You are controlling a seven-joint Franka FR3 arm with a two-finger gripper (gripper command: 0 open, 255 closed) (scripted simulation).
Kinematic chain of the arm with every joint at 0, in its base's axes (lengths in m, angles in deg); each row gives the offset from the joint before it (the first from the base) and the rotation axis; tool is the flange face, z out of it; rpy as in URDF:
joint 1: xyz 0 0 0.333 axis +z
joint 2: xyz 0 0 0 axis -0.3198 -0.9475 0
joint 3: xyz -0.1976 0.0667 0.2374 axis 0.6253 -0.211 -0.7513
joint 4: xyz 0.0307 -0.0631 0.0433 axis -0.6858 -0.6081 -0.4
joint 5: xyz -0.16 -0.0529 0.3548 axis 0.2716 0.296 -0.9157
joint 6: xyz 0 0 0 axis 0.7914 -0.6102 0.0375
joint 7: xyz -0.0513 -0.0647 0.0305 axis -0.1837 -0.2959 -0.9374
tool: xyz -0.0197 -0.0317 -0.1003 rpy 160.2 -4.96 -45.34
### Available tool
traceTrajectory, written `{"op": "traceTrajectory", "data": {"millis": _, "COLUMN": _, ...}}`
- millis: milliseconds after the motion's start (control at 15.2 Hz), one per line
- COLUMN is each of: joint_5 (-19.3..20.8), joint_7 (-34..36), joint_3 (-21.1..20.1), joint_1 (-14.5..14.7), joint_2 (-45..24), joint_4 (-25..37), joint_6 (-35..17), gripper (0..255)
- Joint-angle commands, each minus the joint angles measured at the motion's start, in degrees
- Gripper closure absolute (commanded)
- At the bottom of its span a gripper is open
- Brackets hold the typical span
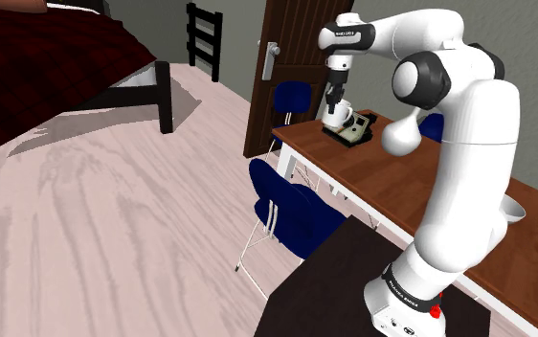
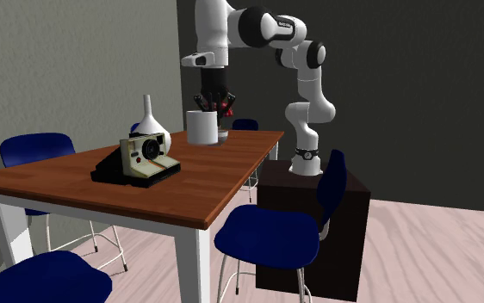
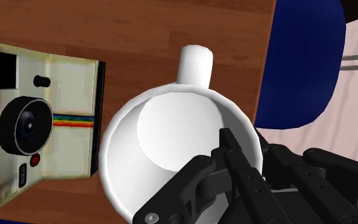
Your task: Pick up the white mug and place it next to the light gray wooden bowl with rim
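White mug point(image 3: 171, 146) is seen upright on the brown wooden table point(image 2: 210, 185), near the far corner in the second exterior view. Its open mouth is presented to the wrist camera, with the handle point(image 3: 195, 63) pointed away from the gripper. Whether the base is touching the tabletop cannot be told.

Gripper point(image 3: 249, 144) is set over the mug's rim on the side opposite the handle. One black finger point(image 3: 232, 153) is placed inside the cup and the other outside it, so the wall is pinched between them. In the shoulder view the gripper point(image 1: 333, 99) is seen pointing straight down at the mug point(image 1: 337, 119).

A cream instant camera point(image 3: 41, 121) with a rainbow stripe is noted just beside the mug, resting on a flat black base. A white narrow-necked vase point(image 2: 150, 120) is seen behind the camera in the second exterior view.

The light grey bowl point(image 1: 514, 212) is found on the same table, well apart from the mug, toward the stand end and partly hidden by the arm.

Blue chairs point(image 2: 270, 232) are placed around the table. The dark stand point(image 2: 313, 219) is set against the table's edge. A dark wooden door point(image 1: 296, 57) and a bed with a dark red cover point(image 1: 37, 67) are recorded in the shoulder view.
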Motion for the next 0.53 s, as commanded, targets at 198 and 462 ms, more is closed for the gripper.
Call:
{"op": "traceTrajectory", "data": {"millis": 198, "joint_5": -0.2, "joint_7": -0.3, "joint_3": 0.1, "joint_1": -0.4, "joint_2": -0.6, "joint_4": 4.9, "joint_6": 4.3, "gripper": 255}}
{"op": "traceTrajectory", "data": {"millis": 462, "joint_5": 0.3, "joint_7": -1.3, "joint_3": 0.5, "joint_1": -0.9, "joint_2": 0.8, "joint_4": 4.8, "joint_6": 5.5, "gripper": 255}}
